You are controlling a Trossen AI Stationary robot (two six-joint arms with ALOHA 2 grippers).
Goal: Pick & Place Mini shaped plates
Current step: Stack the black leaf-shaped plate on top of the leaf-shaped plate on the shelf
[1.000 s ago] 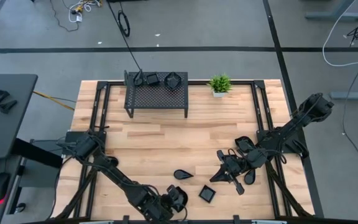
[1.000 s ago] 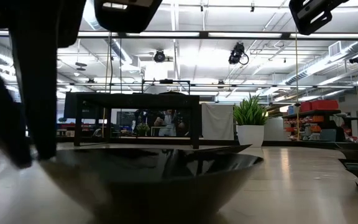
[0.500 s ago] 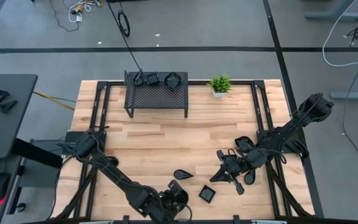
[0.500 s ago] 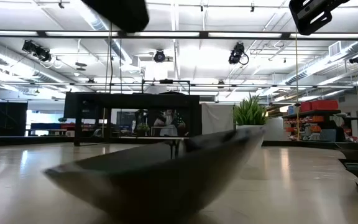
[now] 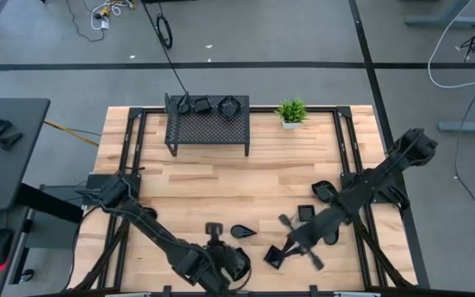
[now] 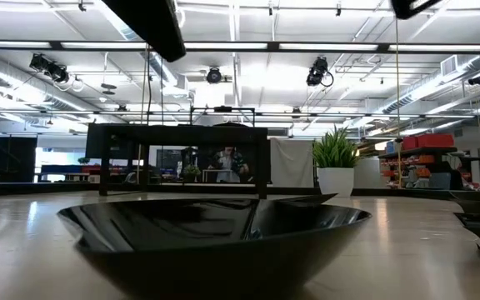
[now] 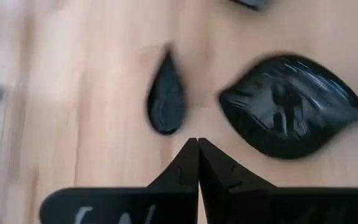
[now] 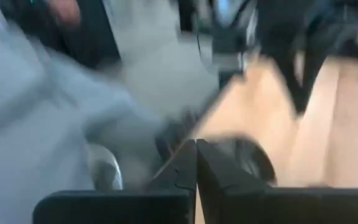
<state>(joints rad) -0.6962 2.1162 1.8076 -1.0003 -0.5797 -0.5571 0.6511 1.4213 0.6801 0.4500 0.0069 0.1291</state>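
Observation:
A leaf-shaped black plate (image 7: 291, 106) rests on its underside on the wooden table, large in the low view's foreground (image 6: 215, 233). A slim teardrop plate (image 7: 165, 99) lies beside it (image 5: 242, 231). My left gripper (image 7: 197, 142) hovers shut above the two, holding nothing. My right gripper (image 8: 196, 143) is shut and empty; in the high view it is blurred (image 5: 279, 249), close to a small square plate (image 5: 274, 257). Three more black plates (image 5: 322, 190) (image 5: 305, 213) (image 5: 333, 233) lie under the right arm.
A black mesh rack (image 5: 208, 130) stands at the table's far edge with three dark plates (image 5: 201, 105) (image 5: 229, 106) on top. A small green potted plant (image 5: 291, 111) stands to its right. Bare wood lies between the rack and the near plates.
My left gripper has let go of the leaf plate, risen and rolled about its own line. The plate tipped up on one side half a second ago and now lies level on the table. My right gripper has swung toward the near edge and the square plate.

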